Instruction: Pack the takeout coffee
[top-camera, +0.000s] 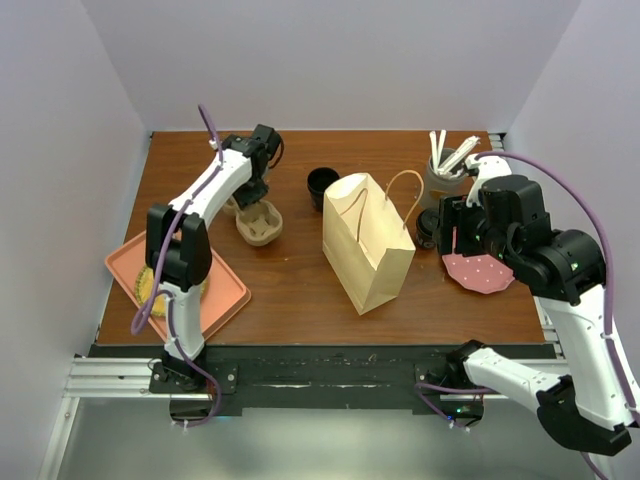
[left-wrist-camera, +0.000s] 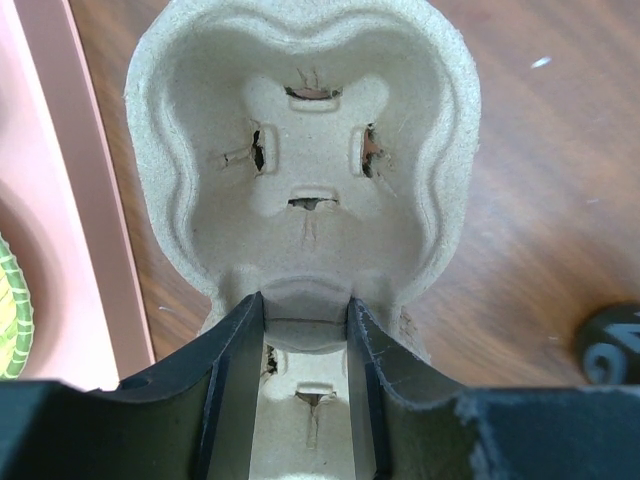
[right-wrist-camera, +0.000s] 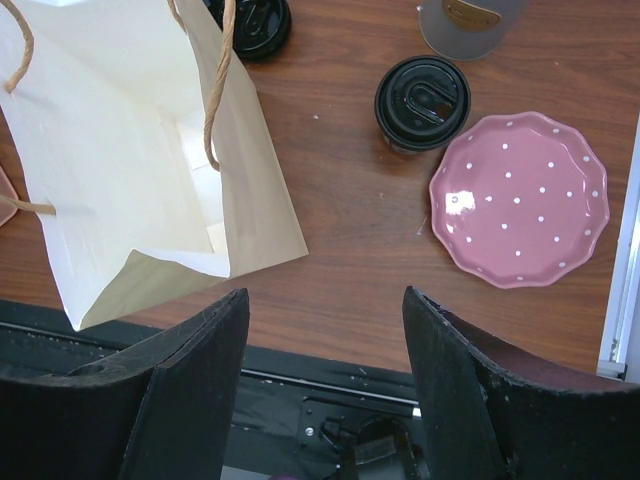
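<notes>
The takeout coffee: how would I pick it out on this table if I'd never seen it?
Start at the paper bag standing mid-table; right of it lies a pink dotted plate. Between the two, close by the plate's rim, stands the takeout coffee. It is the small black cup closed with a black sip lid, not the lidded black cup behind the bag.

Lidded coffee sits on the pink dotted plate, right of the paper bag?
No: the lidded coffee stands on the table beside the pink dotted plate, not on it. It is right of the paper bag. Right wrist view shows this.
</notes>
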